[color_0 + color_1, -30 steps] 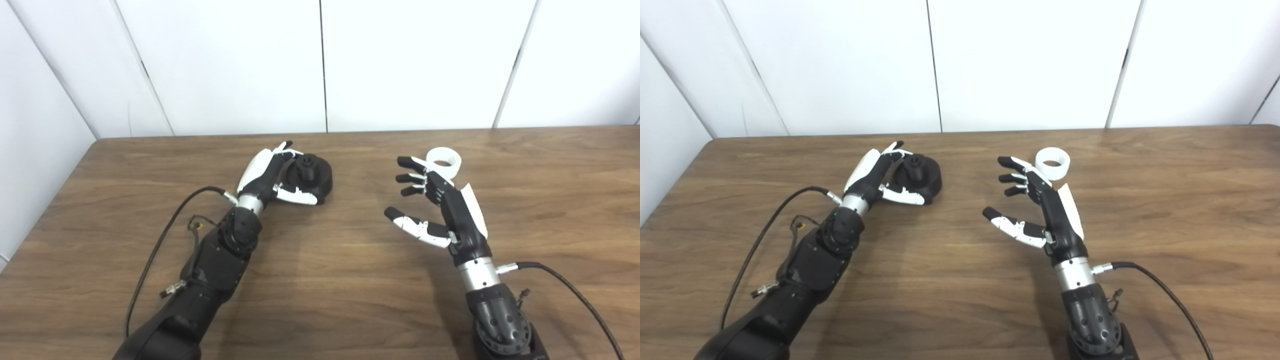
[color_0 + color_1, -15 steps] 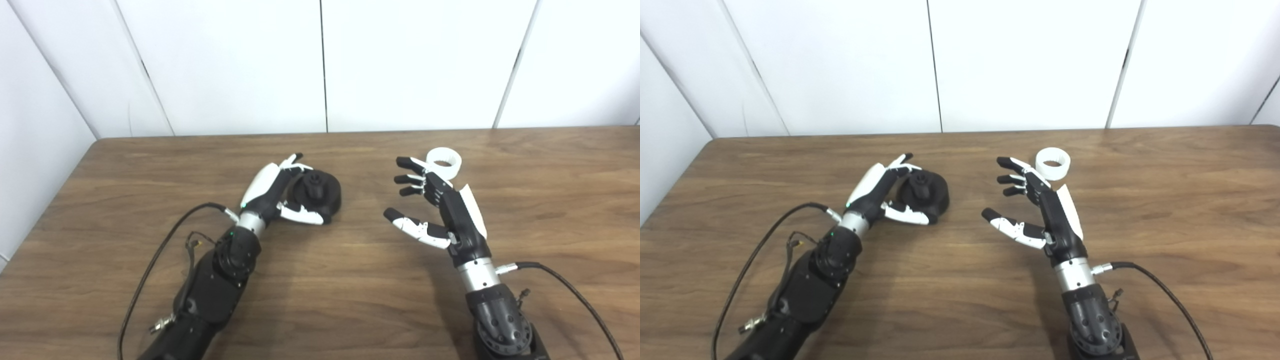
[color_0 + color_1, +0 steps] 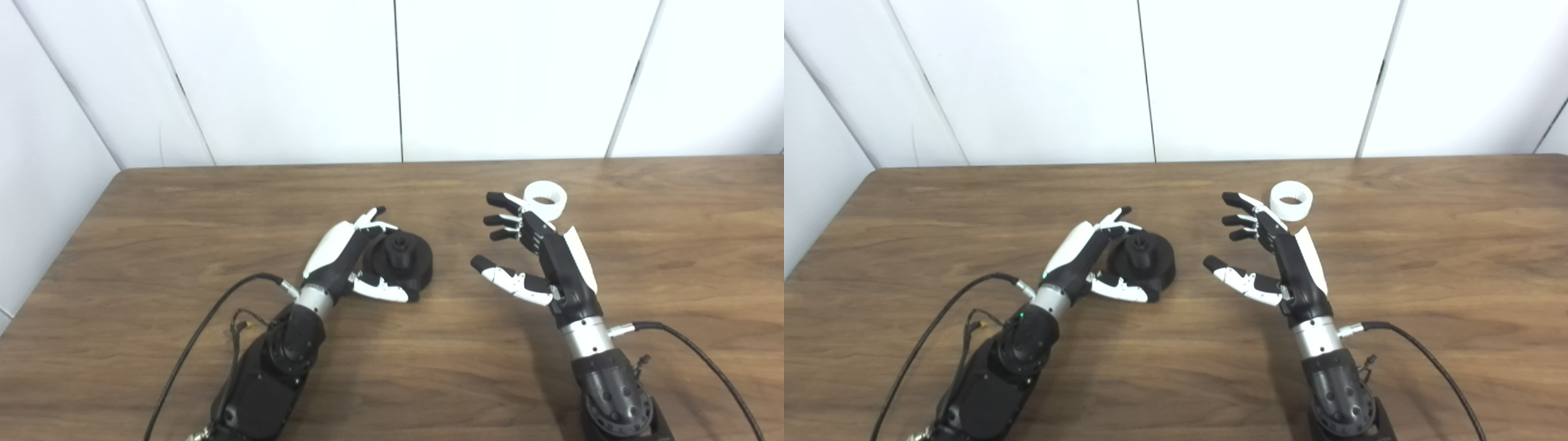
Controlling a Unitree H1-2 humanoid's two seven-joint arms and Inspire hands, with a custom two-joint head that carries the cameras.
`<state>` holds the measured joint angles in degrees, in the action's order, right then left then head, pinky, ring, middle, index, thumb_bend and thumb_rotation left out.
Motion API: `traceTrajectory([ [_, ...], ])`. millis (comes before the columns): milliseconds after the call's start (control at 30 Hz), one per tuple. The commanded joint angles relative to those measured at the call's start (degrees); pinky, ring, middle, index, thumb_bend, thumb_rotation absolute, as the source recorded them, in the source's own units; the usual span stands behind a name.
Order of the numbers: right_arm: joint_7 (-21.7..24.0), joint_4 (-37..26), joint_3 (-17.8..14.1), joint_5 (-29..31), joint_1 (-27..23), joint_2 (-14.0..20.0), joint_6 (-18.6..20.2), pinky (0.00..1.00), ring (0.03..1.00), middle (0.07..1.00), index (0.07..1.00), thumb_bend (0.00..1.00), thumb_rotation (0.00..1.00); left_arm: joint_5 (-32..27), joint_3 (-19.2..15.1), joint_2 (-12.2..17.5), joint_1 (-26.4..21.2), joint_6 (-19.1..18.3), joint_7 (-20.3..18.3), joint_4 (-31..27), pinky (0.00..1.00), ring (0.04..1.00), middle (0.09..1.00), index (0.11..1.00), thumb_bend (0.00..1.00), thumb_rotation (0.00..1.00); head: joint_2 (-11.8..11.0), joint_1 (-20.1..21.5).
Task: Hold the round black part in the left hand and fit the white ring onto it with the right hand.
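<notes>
Left hand: your left hand is open around the round black part. The fingers curl over its far side and the thumb lies along its near side. It looks like a loose hold, and you cannot tell how tight it is.

Black part: it sits on the table, near the middle and a bit to the left. It is low and round, with a short knob sticking up from its top.

Right hand: your right hand is open and holds nothing. Its fingers are spread and bent, and its thumb points to the left. The palm faces the black part. The hand seems to be raised off the table.

White ring: the white ring lies flat on the table, hole up, just behind your right hand's fingers. No finger touches it. It is well apart from the black part.

Cables: a black cable runs from each wrist, one by each arm.

Wall: white panels stand behind the table.

Writing: you cannot read any words or labels on these things.
</notes>
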<state>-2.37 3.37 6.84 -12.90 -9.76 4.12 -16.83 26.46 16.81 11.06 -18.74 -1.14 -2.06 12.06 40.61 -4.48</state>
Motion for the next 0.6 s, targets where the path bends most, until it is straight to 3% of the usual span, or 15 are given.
traceTrajectory([
  [0, -0.14, 0.98, -0.20, -0.98, 1.99, 1.01, -1.94, 0.66, 0.743, 0.835, 0.812, 0.57, 0.25, 0.85, 0.27, 0.13, -0.85, 0.92, -0.28, -2.61, 1.00, 1.000, 1.000, 0.654, 0.94, 0.25, 0.00, -0.03],
  [367, 0.11, -0.45, -0.33, -0.82, 2.35, 1.08, -1.09, 0.66, 0.738, 0.837, 0.811, 0.58, 0.27, 1.95, 2.33, -1.60, 3.64, 0.80, -2.78, -10.17, 1.00, 1.000, 1.000, 0.636, 0.97, 0.23, 0.85, -0.09],
  [567, 0.33, -1.08, -0.37, -0.47, 2.67, 0.97, -0.49, 0.65, 0.736, 0.833, 0.800, 0.58, 0.25, 2.75, 2.85, -2.48, 5.07, 1.53, -2.79, -10.93, 1.00, 1.000, 1.000, 0.635, 0.98, 0.24, 1.37, -0.13],
])
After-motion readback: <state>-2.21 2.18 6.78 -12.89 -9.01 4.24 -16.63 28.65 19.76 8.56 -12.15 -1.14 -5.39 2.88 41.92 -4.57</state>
